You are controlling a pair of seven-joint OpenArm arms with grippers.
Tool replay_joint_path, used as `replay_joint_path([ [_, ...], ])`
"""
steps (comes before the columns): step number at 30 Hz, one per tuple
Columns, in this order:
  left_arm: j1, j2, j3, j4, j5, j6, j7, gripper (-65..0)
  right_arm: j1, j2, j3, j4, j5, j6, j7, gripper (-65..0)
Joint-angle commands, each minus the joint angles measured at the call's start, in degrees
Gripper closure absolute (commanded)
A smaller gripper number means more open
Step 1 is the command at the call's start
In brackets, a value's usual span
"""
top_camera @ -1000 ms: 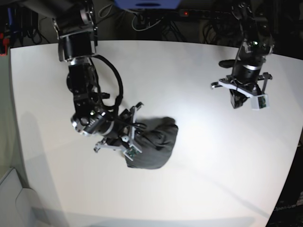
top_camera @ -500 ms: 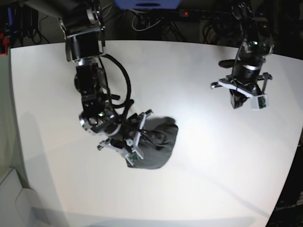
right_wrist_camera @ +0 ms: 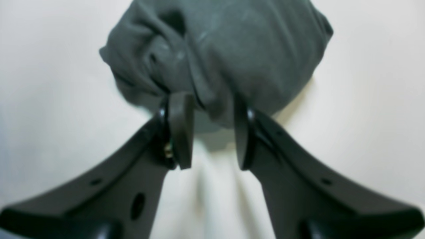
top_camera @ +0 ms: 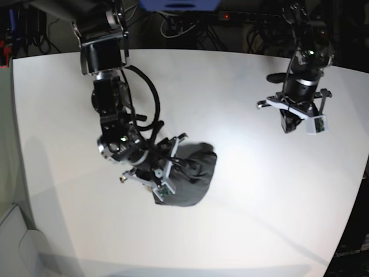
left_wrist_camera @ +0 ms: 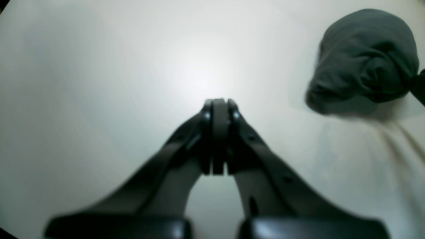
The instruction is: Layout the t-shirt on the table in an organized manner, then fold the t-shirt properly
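The t-shirt lies as a crumpled dark grey bundle near the middle of the white table. My right gripper is at the bundle's left side. In the right wrist view the right gripper stands open, with a bulging fold of the t-shirt reaching in between its fingertips. My left gripper hovers over bare table at the far right, well away from the shirt. The left wrist view has the left gripper shut on nothing, and the t-shirt lies off at the upper right.
The white table spreads wide around the bundle on all sides. Cables and dark equipment run along the far edge. A pale box corner sits below the table's near left edge.
My right arm has swung right and turned, bringing its open fingers up against the shirt bundle. The left arm has stayed still.
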Motion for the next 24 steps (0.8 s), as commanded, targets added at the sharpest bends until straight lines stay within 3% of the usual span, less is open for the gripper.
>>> replay_joint_path([
  [1,-0.4,-0.4,-0.2,0.9,-0.2,-0.1,-1.3,-0.2,1.6,-0.5,0.0,0.8,0.7,-0.3,1.9,-21.4],
  [12,-1.1,-0.4,-0.2,0.9,-0.2,0.0,-1.5,-0.2,3.2,-0.7,0.1,-4.2,0.7,-0.3,2.8,-21.3],
  [24,-2.4,-0.4,-0.2,0.9,-0.2,0.0,-1.2,-0.2,3.1,-0.7,0.1,-5.6,0.7,-0.4,7.7,-18.8],
])
